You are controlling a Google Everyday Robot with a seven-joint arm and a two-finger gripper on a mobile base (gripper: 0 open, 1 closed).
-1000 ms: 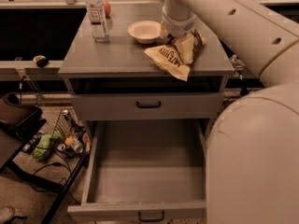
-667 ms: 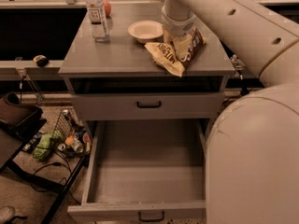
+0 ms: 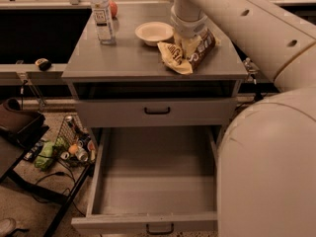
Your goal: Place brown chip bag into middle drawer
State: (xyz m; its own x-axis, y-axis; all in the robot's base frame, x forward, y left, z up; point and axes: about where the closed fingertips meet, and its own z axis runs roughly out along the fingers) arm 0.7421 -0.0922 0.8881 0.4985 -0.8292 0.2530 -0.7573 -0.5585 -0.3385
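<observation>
Now the gripper [image 3: 189, 39] is low over the right middle of the counter [image 3: 123, 58], closed on the brown chip bag [image 3: 183, 53]. A second ago the bag lay flatter and spread out towards the counter's front edge. It is now bunched and drawn up under the gripper, its tan corner hanging down and, as far as I can tell, still touching the surface. I read that as the grasp having taken and the lift not yet begun. Just to the left of the bag sits a white bowl [image 3: 154, 32], near but apart, and farther left stands a water bottle [image 3: 102, 16]. Below the counter the top drawer front [image 3: 197, 113] is shut, while the middle drawer [image 3: 153, 191] stands pulled well out with nothing in it. What is left is to lift the bag, carry it forward past the counter's edge, lower it over the open drawer and let go.
</observation>
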